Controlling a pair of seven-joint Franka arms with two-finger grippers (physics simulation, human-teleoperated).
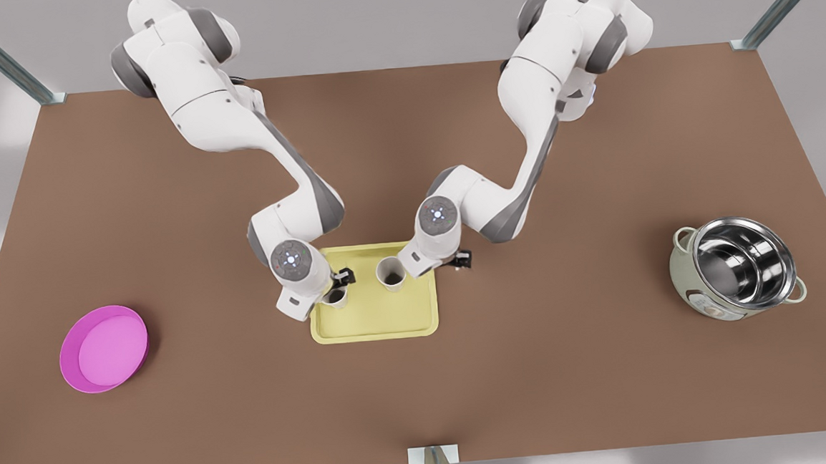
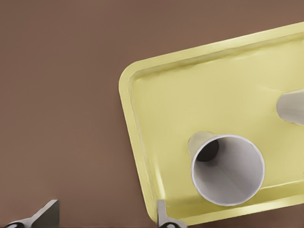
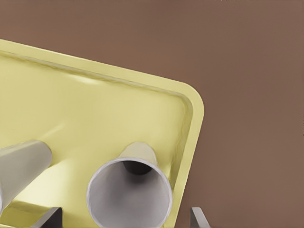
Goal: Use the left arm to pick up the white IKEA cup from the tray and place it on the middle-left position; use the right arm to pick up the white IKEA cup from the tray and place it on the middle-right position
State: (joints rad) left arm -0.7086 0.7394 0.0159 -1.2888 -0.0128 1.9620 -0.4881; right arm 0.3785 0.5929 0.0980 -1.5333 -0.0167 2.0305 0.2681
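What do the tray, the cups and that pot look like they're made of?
Tray: pale yellow, smooth with soft highlights, probably plastic. Cups: plain white, matte, thin-walled, could be ceramic or plastic. Pot: mirror-bright inside, likely stainless steel; its cream outside looks enamelled or painted.

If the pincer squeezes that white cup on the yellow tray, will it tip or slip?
The tall tapered white cup narrows towards its base, so a sideways nudge would probably tip it. Its smooth wall looks slippery, and rigid rather than floppy. It looks empty, so likely light. The pale yellow tray's low rim would hardly stop it.
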